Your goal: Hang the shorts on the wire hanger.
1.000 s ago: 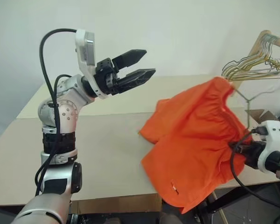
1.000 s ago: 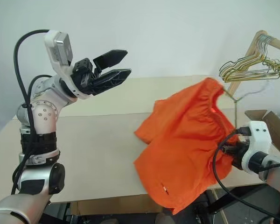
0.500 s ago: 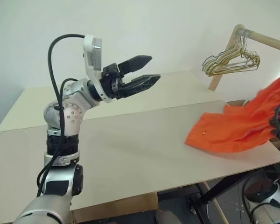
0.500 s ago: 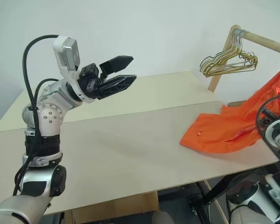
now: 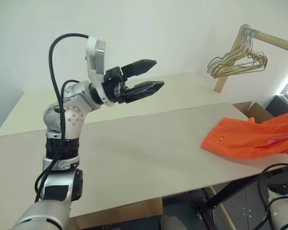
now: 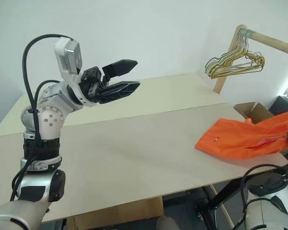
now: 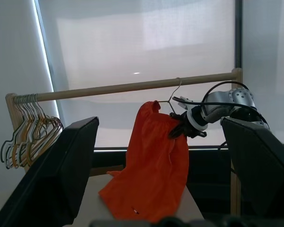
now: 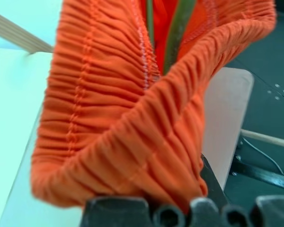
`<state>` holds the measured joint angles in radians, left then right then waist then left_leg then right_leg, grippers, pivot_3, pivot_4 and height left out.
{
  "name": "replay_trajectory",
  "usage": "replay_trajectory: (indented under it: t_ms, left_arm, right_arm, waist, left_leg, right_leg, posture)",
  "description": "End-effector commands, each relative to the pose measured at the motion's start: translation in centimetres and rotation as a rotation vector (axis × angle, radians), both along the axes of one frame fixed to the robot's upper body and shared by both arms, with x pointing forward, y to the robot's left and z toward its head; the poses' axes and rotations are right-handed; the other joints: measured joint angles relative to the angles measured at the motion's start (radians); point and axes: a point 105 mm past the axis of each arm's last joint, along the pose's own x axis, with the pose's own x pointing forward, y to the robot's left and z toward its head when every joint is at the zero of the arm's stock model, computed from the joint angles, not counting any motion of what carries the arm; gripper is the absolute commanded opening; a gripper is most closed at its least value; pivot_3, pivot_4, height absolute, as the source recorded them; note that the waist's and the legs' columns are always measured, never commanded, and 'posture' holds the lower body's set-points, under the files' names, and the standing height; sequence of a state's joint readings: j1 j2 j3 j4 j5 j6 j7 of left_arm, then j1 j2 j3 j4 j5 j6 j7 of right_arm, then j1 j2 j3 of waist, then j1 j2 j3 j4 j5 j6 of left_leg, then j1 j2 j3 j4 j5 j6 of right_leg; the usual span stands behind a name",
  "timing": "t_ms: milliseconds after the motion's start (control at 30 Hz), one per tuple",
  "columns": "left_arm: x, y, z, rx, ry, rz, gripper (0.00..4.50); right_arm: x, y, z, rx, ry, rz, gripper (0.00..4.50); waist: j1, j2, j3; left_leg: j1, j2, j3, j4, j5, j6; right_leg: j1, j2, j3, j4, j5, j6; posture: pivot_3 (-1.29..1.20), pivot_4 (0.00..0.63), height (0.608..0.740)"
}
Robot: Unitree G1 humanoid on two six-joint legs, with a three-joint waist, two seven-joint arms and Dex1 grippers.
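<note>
The shorts (image 6: pixel 245 139) bear a small tag, unreadable.

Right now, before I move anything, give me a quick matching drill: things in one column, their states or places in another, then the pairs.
Things:
1. shorts
2. left gripper
3. right gripper
4. bunch of hangers

States:
A. hanging at the end of the wooden rail
B. open, raised above the table, empty
C. shut on orange cloth
D. partly trailing on the table's edge

Pairs: 1-D, 2-B, 3-C, 4-A
</note>
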<state>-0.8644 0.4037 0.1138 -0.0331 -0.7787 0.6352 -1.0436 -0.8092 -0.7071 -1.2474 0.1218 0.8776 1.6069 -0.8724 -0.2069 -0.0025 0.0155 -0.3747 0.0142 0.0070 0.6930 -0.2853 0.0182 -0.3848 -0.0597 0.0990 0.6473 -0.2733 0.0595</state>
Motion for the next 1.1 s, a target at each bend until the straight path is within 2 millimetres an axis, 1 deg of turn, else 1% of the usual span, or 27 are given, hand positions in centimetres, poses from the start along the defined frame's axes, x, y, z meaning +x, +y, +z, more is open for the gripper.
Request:
replay_trajectory:
  t_ms: [33, 200, 333, 467, 500, 533, 667, 700, 767, 833, 900, 967, 1033, 1100]
  left_arm:
    - [-0.5, 0.1, 0.6, 0.01, -0.049, -0.002, 4.47]
    - [-0.7, 0.1, 0.6, 0.021, -0.052, -0.008, 4.47]
    - [-0.8, 0.1, 0.6, 0.026, -0.053, -0.012, 4.5]
    - [-0.9, 0.1, 0.6, 0.031, -0.055, -0.014, 4.5]
    - [-0.9, 0.1, 0.7, 0.032, -0.055, -0.015, 4.5]
    - [-1.0, 0.1, 0.7, 0.032, -0.055, -0.015, 4.5]
    - [-0.9, 0.0, 0.7, 0.035, -0.054, -0.015, 4.5]
    - [-0.9, 0.0, 0.7, 0.036, -0.053, -0.014, 4.5]
    - [-0.8, 0.0, 0.7, 0.038, -0.051, -0.014, 4.5]
    - [-0.8, 0.0, 0.7, 0.041, -0.049, -0.016, 4.5]
    - [-0.7, 0.0, 0.7, 0.044, -0.046, -0.018, 4.5]
    - [-0.7, 0.0, 0.6, 0.048, -0.044, -0.021, 4.5]
    - [-0.7, 0.0, 0.6, 0.049, -0.042, -0.021, 4.5]
    - [-0.7, 0.0, 0.6, 0.053, -0.039, -0.021, 4.5]
  right_arm:
    - [-0.4, -0.2, 0.2, -0.003, 0.001, -0.028, 0.0]
    - [-1.0, -0.5, -0.6, -0.011, 0.055, -0.068, 0.0]
    - [-1.3, -0.5, -0.6, -0.034, 0.064, -0.1, 1.09]
    - [-1.9, -0.8, -0.1, -0.091, 0.077, -0.136, 2.45]
    - [-2.0, -0.9, 0.1, -0.108, 0.075, -0.138, 2.74]
    - [-2.0, -0.8, 0.3, -0.12, 0.071, -0.139, 3.15]
    - [-2.5, -1.0, 1.3, -0.192, 0.079, -0.18, 4.47]
    - [-2.6, -1.0, 1.6, -0.22, 0.087, -0.192, 4.47]
    - [-2.8, -1.1, 2.9, -0.334, 0.087, -0.216, 4.47]
    - [-3.3, -1.2, 4.9, -0.522, 0.098, -0.272, 4.47]
    - [-3.6, -1.1, 6.1, -0.65, 0.101, -0.317, 4.47]
    - [-4.4, -1.1, 7.6, -0.82, 0.118, -0.395, 4.47]
    - [-5.1, -0.5, 9.5, -1.042, 0.121, -0.466, 4.47]
    - [-5.3, 0.8, 11.2, -1.212, 0.077, -0.505, 4.47]
  waist:
    - [-0.001, 0.0, 0.0]
    - [-0.001, 0.0, 0.0]
    - [-0.001, 0.0, 0.0]
    - [0.001, 0.003, 0.001]
    - [0.001, 0.003, 0.001]
    - [0.001, 0.004, 0.001]
    - [0.001, 0.004, 0.001]
    - [0.0, 0.004, 0.001]
    - [-0.001, 0.004, 0.001]
    - [-0.001, 0.005, 0.001]
    - [-0.001, 0.005, 0.001]
    - [-0.001, 0.005, 0.001]
    - [0.0, 0.005, 0.001]
    - [0.0, 0.004, 0.001]
  left_leg:
    - [0.0, 0.0, 0.0, 0.0, 0.0, 0.0]
    - [0.0, 0.0, 0.0, 0.0, 0.0, 0.0]
    - [0.0, 0.001, 0.0, 0.0, 0.0, 0.0]
    - [0.0, 0.0, 0.0, 0.0, 0.0, 0.0]
    - [0.0, 0.0, 0.0, 0.0, 0.0, 0.0]
    - [0.0, 0.0, 0.0, -0.001, 0.0, 0.0]
    - [0.0, 0.0, 0.0, -0.001, 0.0, 0.0]
    - [0.0, 0.0, 0.0, 0.0, 0.0, 0.0]
    - [0.001, 0.0, 0.0, -0.001, 0.0, 0.0]
    - [0.001, 0.0, 0.0, -0.001, 0.0, 0.0]
    - [0.001, 0.0, 0.001, -0.001, 0.0, 0.0]
    - [0.001, 0.0, 0.001, -0.001, 0.0, 0.0]
    - [0.001, 0.0, 0.001, -0.001, 0.0, 0.0]
    - [0.001, 0.0, 0.001, -0.001, 0.0, 0.0]
  right_leg:
    - [0.0, 0.0, 0.0, 0.0, 0.0, 0.0]
    - [0.0, 0.0, 0.0, 0.0, 0.0, 0.0]
    - [0.0, 0.001, 0.0, 0.0, 0.0, 0.0]
    - [0.0, 0.0, 0.0, 0.0, 0.0, 0.0]
    - [0.0, 0.0, 0.0, 0.0, 0.0, 0.0]
    - [0.0, 0.0, 0.0, 0.0, 0.0, 0.0]
    - [0.0, 0.0, 0.0, 0.0, 0.0, 0.001]
    - [0.0, 0.0, 0.0, 0.0, 0.0, 0.001]
    - [0.0, 0.0, 0.0, 0.0, 0.0, 0.001]
    - [0.0, 0.001, 0.0, 0.0, 0.0, 0.001]
    - [0.0, 0.0, 0.001, 0.0, -0.001, 0.001]
    - [0.0, 0.0, 0.001, -0.001, -0.001, 0.002]
    - [-0.001, 0.0, 0.001, -0.001, -0.002, 0.004]
    - [-0.001, 0.0, 0.001, -0.001, -0.003, 0.006]
  posture:
    - [-0.21, 0.0, 0.74]
    - [-0.21, 0.0, 0.74]
    - [-0.21, 0.0, 0.74]
    - [-0.21, 0.0, 0.74]
    - [-0.21, 0.0, 0.74]
    - [-0.21, 0.0, 0.74]
    - [-0.21, 0.0, 0.74]
    - [-0.22, 0.0, 0.74]
    - [-0.22, 0.0, 0.74]
    - [-0.22, 0.0, 0.74]
    - [-0.22, 0.0, 0.74]
    - [-0.22, 0.0, 0.74]
    - [-0.22, 0.0, 0.74]
    - [-0.23, 0.0, 0.74]
